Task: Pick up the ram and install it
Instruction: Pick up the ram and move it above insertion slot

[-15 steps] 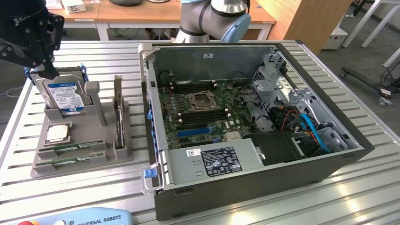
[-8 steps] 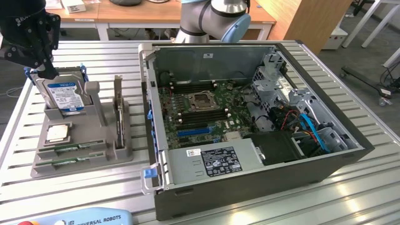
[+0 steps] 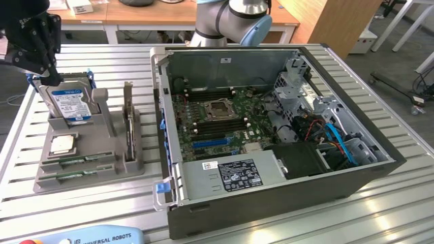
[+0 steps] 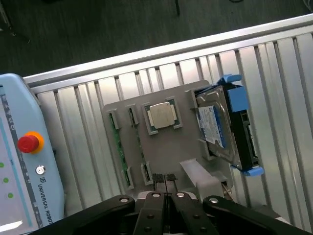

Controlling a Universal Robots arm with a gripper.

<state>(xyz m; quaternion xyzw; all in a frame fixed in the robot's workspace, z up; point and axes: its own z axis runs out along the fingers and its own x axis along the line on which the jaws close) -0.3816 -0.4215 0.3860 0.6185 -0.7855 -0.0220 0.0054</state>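
Your gripper (image 4: 165,178), fingers pressed together on nothing, hangs at the exterior view's upper left, by the hard drive (image 3: 71,104). Both ram sticks (image 3: 76,162) lie in the gray tray (image 3: 88,180) at lower left, long axes running across the frame.
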